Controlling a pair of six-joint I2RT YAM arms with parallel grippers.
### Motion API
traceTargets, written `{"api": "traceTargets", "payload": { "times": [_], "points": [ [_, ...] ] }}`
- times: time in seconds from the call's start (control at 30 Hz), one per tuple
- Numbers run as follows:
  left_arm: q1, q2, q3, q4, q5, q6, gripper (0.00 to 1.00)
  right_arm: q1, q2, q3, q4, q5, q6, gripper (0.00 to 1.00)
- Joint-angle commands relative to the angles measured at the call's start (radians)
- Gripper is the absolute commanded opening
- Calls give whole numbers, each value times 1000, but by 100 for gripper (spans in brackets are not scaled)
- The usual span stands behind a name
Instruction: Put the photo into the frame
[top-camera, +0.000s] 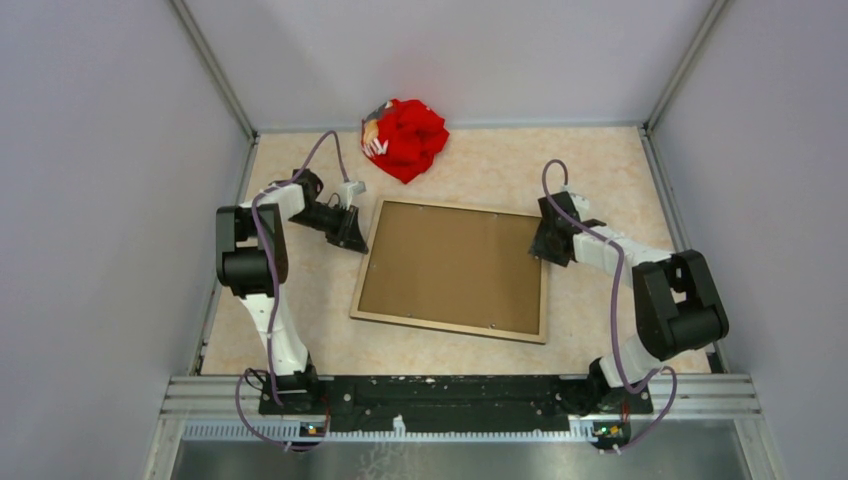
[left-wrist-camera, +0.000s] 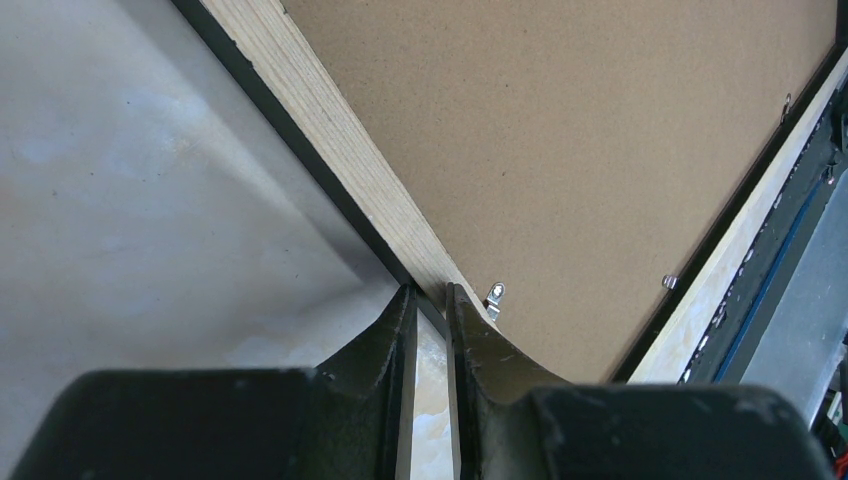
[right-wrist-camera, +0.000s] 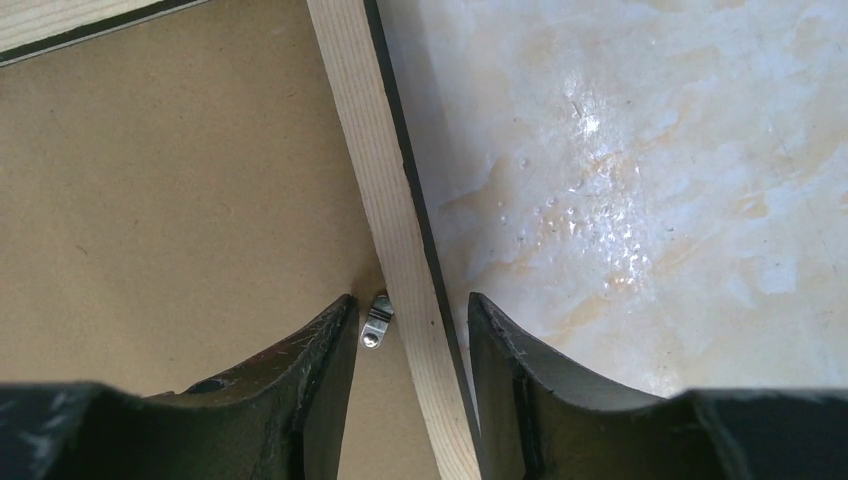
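The large brown-board-backed photo (top-camera: 450, 268) lies face down inside the thin black, pale-wood-backed frame (right-wrist-camera: 380, 200) on the marbled desk (right-wrist-camera: 650, 200) (seated, I judge), so with the left end effector (left-wrist-camera: 430, 300) nearly closed at one side and the right end effector (right-wrist-camera: 410, 300) spread astride the rail, locking the small metal tab (right-wrist-camera: 376, 320) seems next, calling for a fine fingertip nudge.

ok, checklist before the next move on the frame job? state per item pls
1. Photo lies inside the frame, brown back up: ok.
2. Right fingers open, one on each side of the frame's right rail: ok.
3. Clip beside them turned over the photo's back: cannot tell.
4. Left fingers at the frame's left rail, nearly together; gripping the rail: cannot tell.
5. Red cloth apart from the frame, at the far edge of the table: ok.
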Motion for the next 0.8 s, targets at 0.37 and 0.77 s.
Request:
{"api": "traceTargets", "payload": {
  "times": [0.37,0.77],
  "points": [
    [-13,1,-24,-33,-55,34,20,-13,-13,-30,25,1,9,30],
    [-14,-2,-21,-36,-59,34,20,-25,-39,-2,9,-9,-21,26]
  ]
}}
